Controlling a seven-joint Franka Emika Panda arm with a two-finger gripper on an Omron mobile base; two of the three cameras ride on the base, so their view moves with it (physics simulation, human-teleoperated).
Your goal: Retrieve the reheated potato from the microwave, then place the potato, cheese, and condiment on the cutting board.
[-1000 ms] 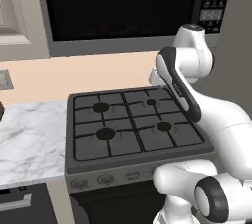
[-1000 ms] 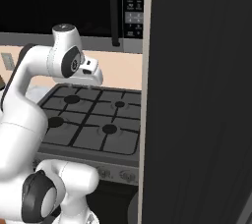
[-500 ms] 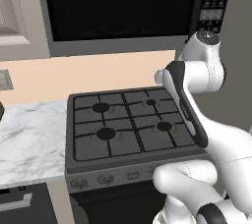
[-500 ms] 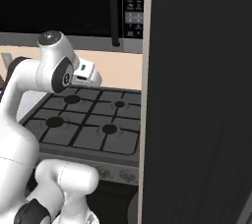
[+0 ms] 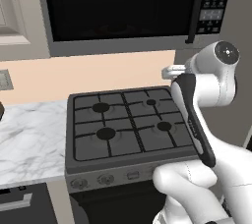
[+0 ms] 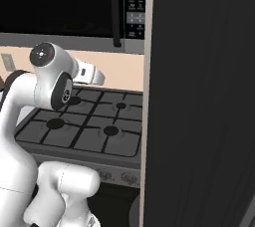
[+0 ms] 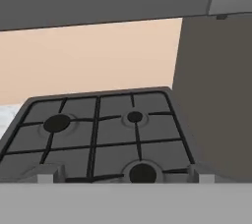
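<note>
Microwave [image 5: 123, 7] sits above and ahead of the gripper [image 7: 123, 176], door shut. We judge the potato lies behind that dark glass, up and left of the gripper, but it is too dark to tell. Stove [image 5: 128, 125] is directly below the gripper. Over the last second the arm has lifted the gripper toward the microwave's lower right corner. Its tips now stand wide apart and hold nothing. We take this as the approach to opening the door; retrieval has not begun.

microwave [image 5: 123, 7] above stove [image 5: 128, 125] | counter [image 5: 29, 139] left of stove | tall panel [image 6: 199, 96] right
</note>
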